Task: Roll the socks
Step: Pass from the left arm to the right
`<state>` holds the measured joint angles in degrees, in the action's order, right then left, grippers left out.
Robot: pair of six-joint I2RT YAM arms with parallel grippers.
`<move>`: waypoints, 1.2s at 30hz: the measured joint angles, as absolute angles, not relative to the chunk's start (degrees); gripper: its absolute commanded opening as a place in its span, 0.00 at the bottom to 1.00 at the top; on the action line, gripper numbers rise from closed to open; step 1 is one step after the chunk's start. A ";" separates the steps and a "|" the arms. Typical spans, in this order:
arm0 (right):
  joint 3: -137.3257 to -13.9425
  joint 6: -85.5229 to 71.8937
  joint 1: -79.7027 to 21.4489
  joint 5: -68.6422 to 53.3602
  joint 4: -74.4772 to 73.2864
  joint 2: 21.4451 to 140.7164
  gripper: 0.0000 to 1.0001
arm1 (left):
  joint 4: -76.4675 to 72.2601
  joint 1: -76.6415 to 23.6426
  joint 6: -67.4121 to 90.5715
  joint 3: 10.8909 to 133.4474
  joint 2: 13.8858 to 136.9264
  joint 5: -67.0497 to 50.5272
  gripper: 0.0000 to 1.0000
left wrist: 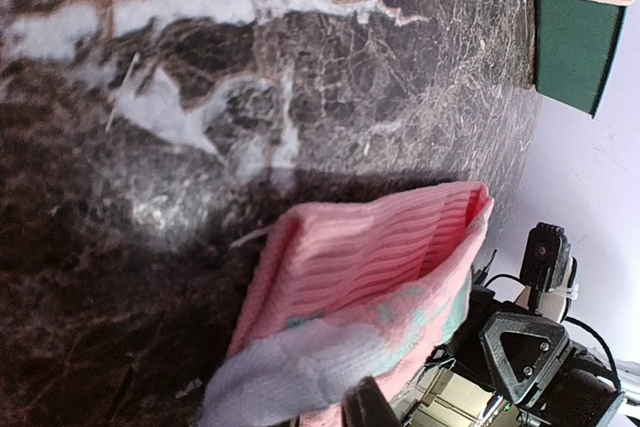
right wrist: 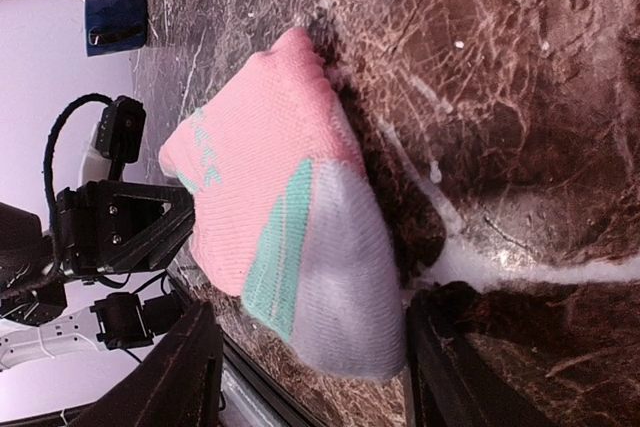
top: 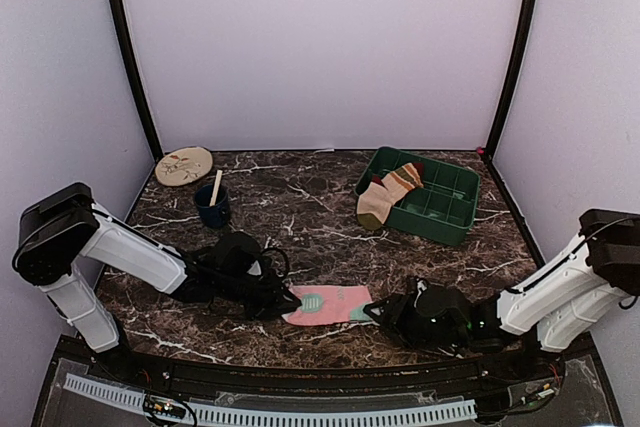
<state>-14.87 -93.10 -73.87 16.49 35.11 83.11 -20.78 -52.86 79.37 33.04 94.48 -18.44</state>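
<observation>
The pink sock (top: 328, 304) lies flat near the front edge of the table, its pale grey toe (right wrist: 345, 277) pointing right. My left gripper (top: 290, 300) is shut on the sock's left end, and the fabric (left wrist: 370, 267) rises from the table into its jaws. One dark fingertip (left wrist: 375, 405) shows under the cloth. My right gripper (top: 378, 310) is open, and its two fingers (right wrist: 180, 372) stand on either side of the toe without pinching it. The tan striped sock (top: 388, 194) hangs over the front left rim of the green tray (top: 445, 212).
A blue mug (top: 212, 208) with a wooden stick in it stands at the back left, and a round patterned plate (top: 184, 165) lies behind it. The green compartment tray sits at the back right. The table's front rail runs just below the pink sock.
</observation>
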 measured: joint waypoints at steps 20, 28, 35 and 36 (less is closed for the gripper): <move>-11.00 -98.69 -74.32 19.57 49.41 89.08 0.44 | -22.55 -52.23 79.31 32.71 95.35 -20.29 0.19; -11.00 -99.50 -74.26 20.64 52.01 92.05 0.26 | -24.32 -51.77 79.29 32.08 95.83 -21.37 0.18; -11.25 -98.19 -73.89 20.62 49.69 91.85 0.12 | -25.80 -51.35 79.29 31.66 96.23 -22.35 0.19; -11.46 -97.71 -73.78 20.60 49.04 91.68 0.12 | -25.93 -51.29 79.29 31.59 96.27 -22.48 0.19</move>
<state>-11.46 -97.71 -73.78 20.60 49.04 91.68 -25.93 -51.29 79.29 31.59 96.27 -22.48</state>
